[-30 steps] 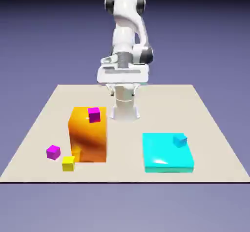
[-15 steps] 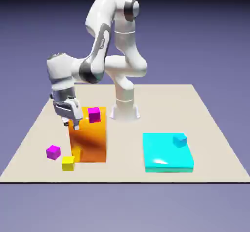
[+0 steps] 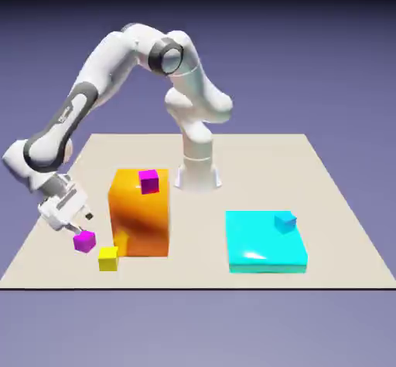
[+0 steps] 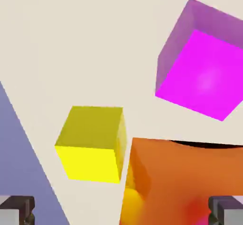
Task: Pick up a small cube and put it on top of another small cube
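One small magenta cube (image 3: 84, 240) lies on the table at the exterior view's left, beside the orange block. In the hand view this magenta cube (image 4: 201, 63) shows large at the upper right. Its twin, the other magenta cube (image 3: 148, 181), sits on top of the tall orange block (image 3: 140, 212). My gripper (image 3: 80, 224) hangs low just above and left of the table's magenta cube, tilted, not touching it. Its jaws are open with nothing between them; the grey fingertips (image 4: 17, 209) show far apart at the hand view's bottom edge.
A tiny yellow cube (image 3: 107, 258) lies in front of the orange block's left corner, close to the magenta cube; the yellow cube (image 4: 93, 142) and orange block (image 4: 175, 186) fill the hand view's lower half. A flat cyan slab (image 3: 264, 241) carries a tiny blue cube (image 3: 285, 222).
The arm swung from above the table's far middle to the exterior view's left and came down beside the orange block, to just over the magenta cube on the table. The cubes have not moved.
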Controlling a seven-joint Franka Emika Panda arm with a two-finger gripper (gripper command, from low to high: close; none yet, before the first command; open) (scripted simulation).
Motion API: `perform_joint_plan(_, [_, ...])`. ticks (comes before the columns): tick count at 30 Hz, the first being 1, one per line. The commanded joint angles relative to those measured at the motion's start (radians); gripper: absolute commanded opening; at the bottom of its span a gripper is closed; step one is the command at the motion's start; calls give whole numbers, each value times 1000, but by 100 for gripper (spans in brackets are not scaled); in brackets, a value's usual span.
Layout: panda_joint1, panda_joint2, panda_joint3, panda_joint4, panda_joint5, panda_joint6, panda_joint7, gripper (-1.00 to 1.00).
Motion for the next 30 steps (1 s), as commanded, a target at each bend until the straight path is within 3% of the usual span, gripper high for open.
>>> perform_joint_plan(1, [-14, 36, -14, 27, 26, -44, 7, 0])
perform_joint_plan(9, [-110, 303, -130, 223, 233, -392, 42, 0])
perform_joint_plan(14, [-50, 329, -95, 146, 288, -309, 5, 0])
perform_joint_plan(15, [-50, 329, -95, 146, 288, -309, 5, -100])
perform_joint_plan(19, [-87, 304, -144, 234, 211, -405, 46, -100])
perform_joint_plan(30, [312, 207, -308, 319, -181, -466, 88, -100])
